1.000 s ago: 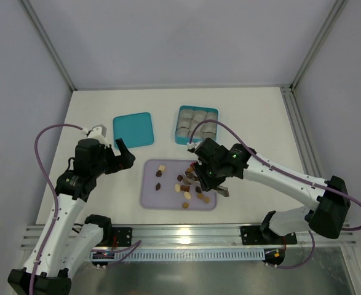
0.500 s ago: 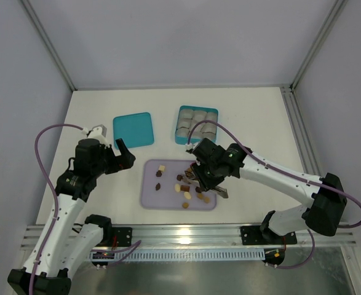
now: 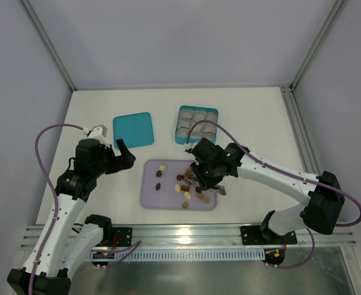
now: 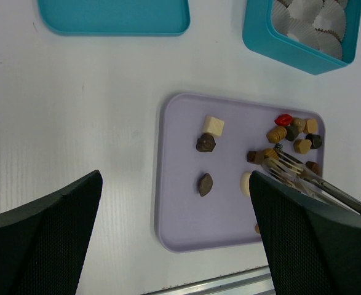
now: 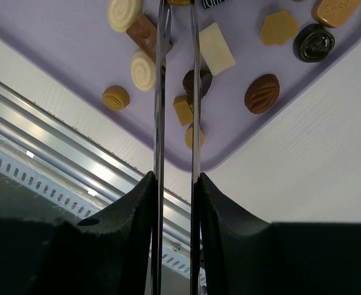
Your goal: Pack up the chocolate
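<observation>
Several chocolates (image 3: 186,186), dark brown, tan, cream and one red (image 4: 284,119), lie on a lavender tray (image 3: 149,200). My right gripper (image 3: 207,179) is shut on metal tongs (image 5: 162,92) and holds them low over the tray's right half. The tong arms stand a little apart, and their tips (image 4: 271,162) are at a tan candy (image 4: 270,152). I cannot tell if it is gripped. My left gripper (image 3: 123,153) is open and empty, hovering left of the tray (image 4: 180,215). The teal box (image 3: 197,125) holds grey-white paper cups.
The teal lid (image 3: 133,129) lies flat to the left of the box. The box (image 4: 303,37) stands just behind the tray. A metal rail (image 3: 186,233) runs along the near table edge, close to the tray's front edge (image 5: 217,160).
My right gripper with the tongs has barely moved over the tray's candy cluster. The left arm has not moved.
</observation>
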Robot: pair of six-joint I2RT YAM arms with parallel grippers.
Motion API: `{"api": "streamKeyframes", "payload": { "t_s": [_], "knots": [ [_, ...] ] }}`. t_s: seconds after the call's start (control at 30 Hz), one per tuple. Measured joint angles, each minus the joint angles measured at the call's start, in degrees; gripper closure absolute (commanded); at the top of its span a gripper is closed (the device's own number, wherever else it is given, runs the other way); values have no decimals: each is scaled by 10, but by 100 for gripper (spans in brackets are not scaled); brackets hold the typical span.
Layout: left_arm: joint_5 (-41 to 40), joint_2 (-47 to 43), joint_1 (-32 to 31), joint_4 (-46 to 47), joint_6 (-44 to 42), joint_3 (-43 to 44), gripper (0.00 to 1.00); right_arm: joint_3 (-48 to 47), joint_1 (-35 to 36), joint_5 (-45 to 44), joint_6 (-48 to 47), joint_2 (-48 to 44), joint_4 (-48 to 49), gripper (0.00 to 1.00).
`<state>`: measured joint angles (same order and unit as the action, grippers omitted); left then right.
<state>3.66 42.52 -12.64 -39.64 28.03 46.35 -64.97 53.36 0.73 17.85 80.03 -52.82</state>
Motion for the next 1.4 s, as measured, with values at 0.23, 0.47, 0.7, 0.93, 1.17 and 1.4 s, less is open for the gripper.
{"api": "streamKeyframes", "payload": {
  "t_s": [0.23,0.47,0.7,0.93,1.17,1.4],
  "knots": [
    [0,0,0,0,0,0,0,0,-7,-12,0,0,1,75],
    [0,0,0,0,0,0,0,-17,-17,-16,0,-2,-11,75],
    [0,0,-1,0,0,0,0,-40,-35,-16,-1,-28,-23,76],
    [0,0,-1,0,0,0,0,-82,-88,5,-12,-25,-30,75],
    [0,1,-1,-1,0,0,0,-200,-170,26,-17,40,-1,76],
    [-1,6,-2,-1,0,0,0,-357,-226,29,-23,192,21,76]
  ]
}}
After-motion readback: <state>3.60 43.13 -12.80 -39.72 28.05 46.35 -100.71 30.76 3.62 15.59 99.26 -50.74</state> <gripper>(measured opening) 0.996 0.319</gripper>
